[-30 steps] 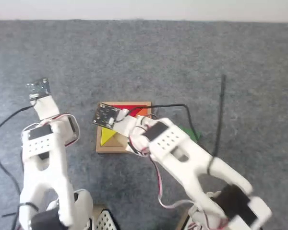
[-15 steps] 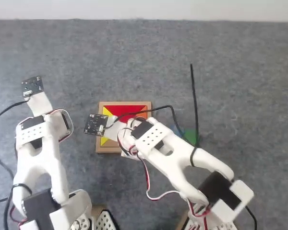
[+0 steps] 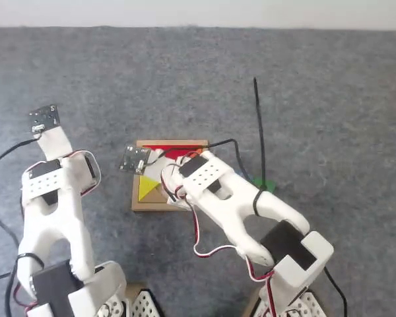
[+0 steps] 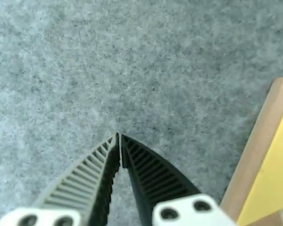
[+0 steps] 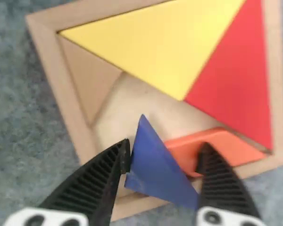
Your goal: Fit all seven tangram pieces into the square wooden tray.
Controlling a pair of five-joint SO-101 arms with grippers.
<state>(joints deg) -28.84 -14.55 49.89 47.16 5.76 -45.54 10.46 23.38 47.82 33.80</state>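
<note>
The square wooden tray (image 5: 49,79) lies right under my right gripper (image 5: 165,150), which is closing on a blue triangle (image 5: 153,167) over the tray's near rim. Inside the tray lie a large yellow triangle (image 5: 165,44), a large red triangle (image 5: 236,80), an orange piece (image 5: 212,146) and a plain wood-coloured triangle; the rest of the floor is bare wood. In the high view the right arm covers much of the tray (image 3: 137,198). My left gripper (image 4: 119,137) is shut on nothing, low over the carpet beside the tray's edge (image 4: 259,146).
A green piece (image 3: 265,186) lies on the grey carpet to the right of the tray, partly hidden by the right arm. A black cable (image 3: 259,125) rises from that arm. Open carpet stretches behind and to both sides.
The right arm has swung left and further over the tray, its cable swinging with it. The left arm shifted slightly left early on and then kept still.
</note>
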